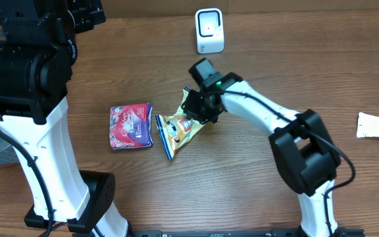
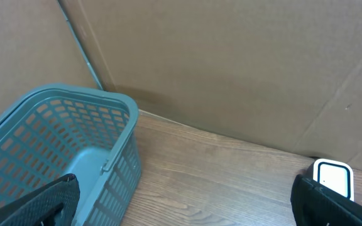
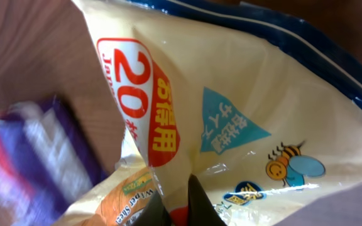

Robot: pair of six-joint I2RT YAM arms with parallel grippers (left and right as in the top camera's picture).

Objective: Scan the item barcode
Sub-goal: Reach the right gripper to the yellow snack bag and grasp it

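1. Nearest item: a yellow crinkled snack bag with a dark blue edge [image 1: 175, 131] is sitting mid-table on the brown wooden table [image 1: 235, 197]. Its wider end is pointing near and its narrow end far. I cannot tell whether all of it is resting on the wood.
2. Just left of it, a glossy red and purple flat packet [image 1: 131, 126] is lying face up.
3. At the right edge, well apart from both, a white paper slip [image 1: 378, 126] is lying flat.
4. The right gripper [image 1: 199, 110] is clamping the far right part of the snack bag. In the wrist view its dark fingertips [image 3: 197, 201] are pinching together on the clear film at the bag's fold.
5. The left gripper [image 2: 186, 185] is hanging above the left side with its jaws spread wide and nothing between them.
6. Far centre: a white boxy barcode scanner [image 1: 209, 31] is standing upright, well apart from the bag.
7. Far left, in the left wrist view: a teal slotted plastic basket [image 2: 115, 135] is sitting near a brown cardboard wall [image 2: 231, 63].
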